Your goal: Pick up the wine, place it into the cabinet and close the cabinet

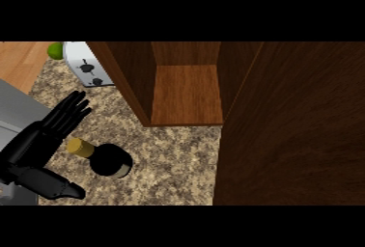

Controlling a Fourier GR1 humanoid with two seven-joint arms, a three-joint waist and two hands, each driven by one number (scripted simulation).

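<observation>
At the left, the robot's left hand (44, 140) hangs beside the wine (107, 161) with fingers straight and thumb spread, holding nothing, seemingly lined up to close round the neck. The bottle stands on the counter (178, 159) before the cabinet (187, 94), whose door (296, 125) stands swung wide, leaving the shelf free to receive it.

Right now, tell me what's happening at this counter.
The robot's left hand is open beside a dark wine bottle that stands on the granite counter, fingers straight and not curled round it. The wooden cabinet just beyond is open, its door swung out on the right and its shelf bare. A toaster and a green fruit sit at the far left. The right hand is out of sight.
</observation>
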